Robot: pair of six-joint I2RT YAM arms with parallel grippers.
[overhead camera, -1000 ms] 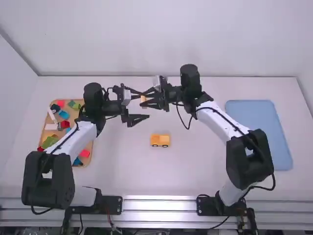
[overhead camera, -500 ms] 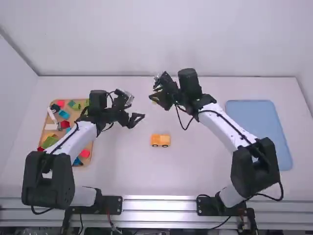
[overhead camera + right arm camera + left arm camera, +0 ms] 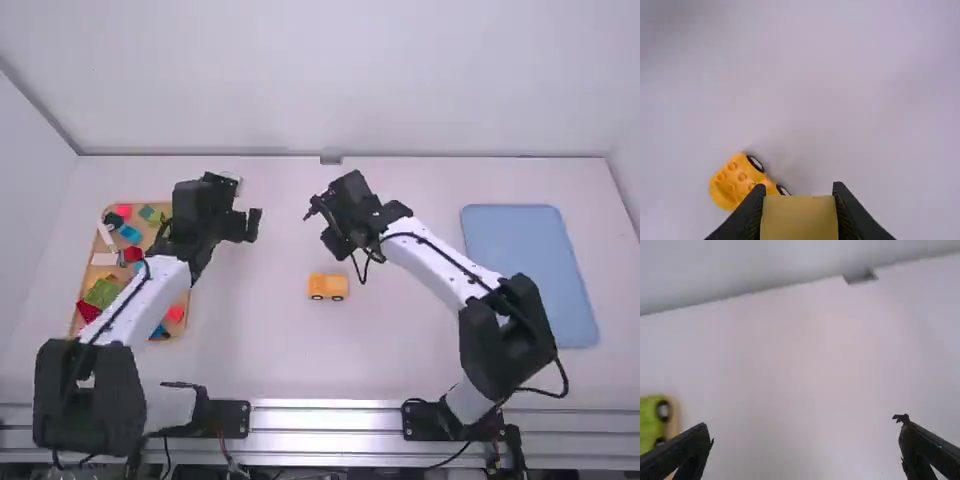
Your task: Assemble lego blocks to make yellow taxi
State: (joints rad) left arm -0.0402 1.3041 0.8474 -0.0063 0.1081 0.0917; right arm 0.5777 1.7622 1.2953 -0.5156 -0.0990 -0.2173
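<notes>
Step in hand looks like mid-build: one more part to go on. Far left, the wooden tray [image 3: 182,299] holds the loose blocks; next to it the left gripper [image 3: 804,426] is released, fingers wide, nothing between them. Its next move is probably to reach back over the wooden tray for another block. In the middle, the yellow car [image 3: 328,287] sits on the table, wheels down, nearer the arm bases than either gripper. Right of that, the right gripper [image 3: 799,189] is clenched on a yellow block [image 3: 799,218], held apart from the car. Next move likely calls for bringing the block over the car, squaring it to the studs and pressing straight down; a skewed press could tip or slide the car. Far right, the blue tray [image 3: 530,275] lies flat, maybe for the finished taxi. Counts, left to right: one wooden tray, in it at least four red or pink blocks, at least two green, at least two blue, one long white; one car, two wheels visible on its near side; one held block; one blue tray.
</notes>
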